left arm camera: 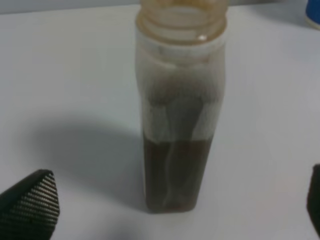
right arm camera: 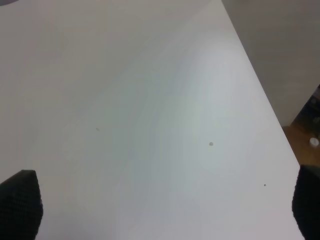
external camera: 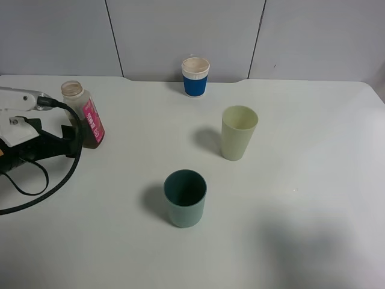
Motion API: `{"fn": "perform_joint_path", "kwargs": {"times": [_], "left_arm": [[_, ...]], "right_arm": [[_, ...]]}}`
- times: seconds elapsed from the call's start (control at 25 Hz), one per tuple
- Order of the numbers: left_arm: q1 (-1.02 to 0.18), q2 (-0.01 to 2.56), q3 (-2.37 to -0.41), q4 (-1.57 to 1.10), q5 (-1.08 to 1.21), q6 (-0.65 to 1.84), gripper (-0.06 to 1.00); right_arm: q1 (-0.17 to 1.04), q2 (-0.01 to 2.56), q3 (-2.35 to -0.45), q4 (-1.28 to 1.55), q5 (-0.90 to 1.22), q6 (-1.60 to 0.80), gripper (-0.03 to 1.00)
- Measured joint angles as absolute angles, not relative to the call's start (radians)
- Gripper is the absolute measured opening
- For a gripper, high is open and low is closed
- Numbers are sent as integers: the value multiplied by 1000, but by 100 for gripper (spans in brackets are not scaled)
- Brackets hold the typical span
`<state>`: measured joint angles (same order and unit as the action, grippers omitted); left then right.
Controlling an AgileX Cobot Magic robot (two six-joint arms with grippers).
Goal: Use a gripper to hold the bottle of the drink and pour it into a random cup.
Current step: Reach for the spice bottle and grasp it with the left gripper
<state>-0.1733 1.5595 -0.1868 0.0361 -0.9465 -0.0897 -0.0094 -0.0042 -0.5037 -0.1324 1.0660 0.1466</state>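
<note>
— Ribbed pads point(left arm camera: 30, 200) of my left pincer point(left arm camera: 172, 205) sit wide apart, one on each side of the bottle of the drink point(left arm camera: 177, 125). Neither touches it, and nothing is gripped.
— Where does the bottle stand, then?
— Upright on the tabletop point(external camera: 301, 229), straight ahead of that pincer and centred in the gap between its fingers. It is level with the tips or just past them; I cannot tell which. It has no cap, and brown liquid point(left arm camera: 175, 175) fills roughly the lower third.
— How do you expect it to handle?
— Light, I judge, since it is mostly empty. The thin clear plastic should give under a hard squeeze. The walls look smooth, and the pink label point(external camera: 93, 123) may be slick. With the mouth open, a jolt could spill it. I would take it across the body around mid-height, firmly enough to hold through the tipping, never by the threaded neck point(left arm camera: 181, 22).
— And the other arm?
— My right pincer point(right arm camera: 162, 202) is spread wide too, holding nothing, with only bare tabletop under it.
— The cup?
— The pale yellow-green tumbler point(external camera: 239, 132) stands well beyond the bottle from my left pincer, towards my right. It is apart from the dark teal cup point(external camera: 185, 197) and the blue-and-white paper cup point(external camera: 195, 76).
</note>
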Motion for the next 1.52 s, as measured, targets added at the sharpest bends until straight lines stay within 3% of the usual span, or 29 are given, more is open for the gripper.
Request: {"fn": "perform_joint_path", "kwargs": {"times": [0.4,1.52], "left_arm": [[-173,1792,-181,36,-1199,-90,98],[-173,1943,-345,36,-1209,-90,96]], "right_arm": [[-9,-4,-504,-132,1066,147,100],[-9,-4,-504,-132,1066,147,100]]}}
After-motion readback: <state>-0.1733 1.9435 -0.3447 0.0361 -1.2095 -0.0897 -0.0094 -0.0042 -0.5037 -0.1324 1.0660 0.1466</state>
